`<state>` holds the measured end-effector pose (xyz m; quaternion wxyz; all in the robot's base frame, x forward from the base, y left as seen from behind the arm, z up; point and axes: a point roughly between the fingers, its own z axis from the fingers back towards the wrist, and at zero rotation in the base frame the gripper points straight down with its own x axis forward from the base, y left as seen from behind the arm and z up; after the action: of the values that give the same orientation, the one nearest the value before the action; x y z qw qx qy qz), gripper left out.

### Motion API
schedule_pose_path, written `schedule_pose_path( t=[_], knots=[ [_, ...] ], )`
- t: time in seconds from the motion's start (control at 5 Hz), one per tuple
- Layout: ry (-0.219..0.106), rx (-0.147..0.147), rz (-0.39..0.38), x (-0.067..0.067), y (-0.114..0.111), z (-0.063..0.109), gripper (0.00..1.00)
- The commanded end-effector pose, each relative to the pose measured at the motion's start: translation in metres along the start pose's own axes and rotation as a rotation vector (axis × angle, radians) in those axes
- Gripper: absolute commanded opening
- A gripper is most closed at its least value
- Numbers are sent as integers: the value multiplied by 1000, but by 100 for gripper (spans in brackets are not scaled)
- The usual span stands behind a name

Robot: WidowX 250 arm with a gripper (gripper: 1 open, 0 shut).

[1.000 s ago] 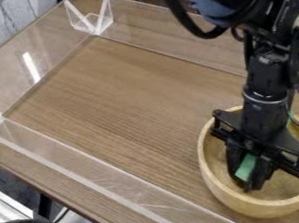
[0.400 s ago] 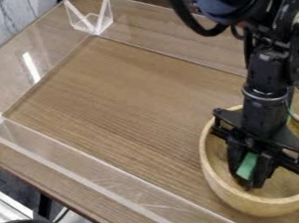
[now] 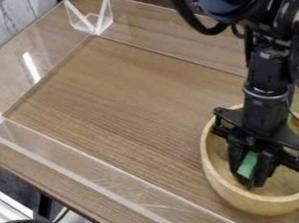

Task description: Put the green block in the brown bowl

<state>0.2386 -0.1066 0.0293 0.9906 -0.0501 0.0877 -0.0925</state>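
Down in the lower right of the frame, the black claw [image 3: 256,165] points almost straight down into the brown bowl [image 3: 221,179], its fingers drawn in tight around the green block [image 3: 251,163]. The block shows as a small strip of light green pinched between the dark fingers, standing more or less on end rather than lying flat. It sits inside the ring of the bowl's thick rim, low over the bowl's inner floor; whether its bottom end touches the wood I cannot tell, since the fingers cover that part. The claw's black frame spreads out to either side above the grip, and the arm [image 3: 265,66] rises from it toward the upper right corner, with dark cables looping off the top edge.

The bowl rests on the wooden table [image 3: 104,98], near its right end. A clear plastic wall [image 3: 63,158] runs along the table's near edge, and a small clear bracket [image 3: 88,16] stands at the upper left.
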Motion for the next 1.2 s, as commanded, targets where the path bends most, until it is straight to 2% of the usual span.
schedule_pose_path(
  t=[0.0, 0.6, 0.8, 1.0],
  knots=[
    [-20, -9, 22, 7, 5, 5, 0],
    [-3, -11, 35, 8, 9, 0, 0],
    [1, -14, 36, 8, 9, 3, 100],
    [-2, -17, 39, 6, 9, 7, 100]
  ],
)
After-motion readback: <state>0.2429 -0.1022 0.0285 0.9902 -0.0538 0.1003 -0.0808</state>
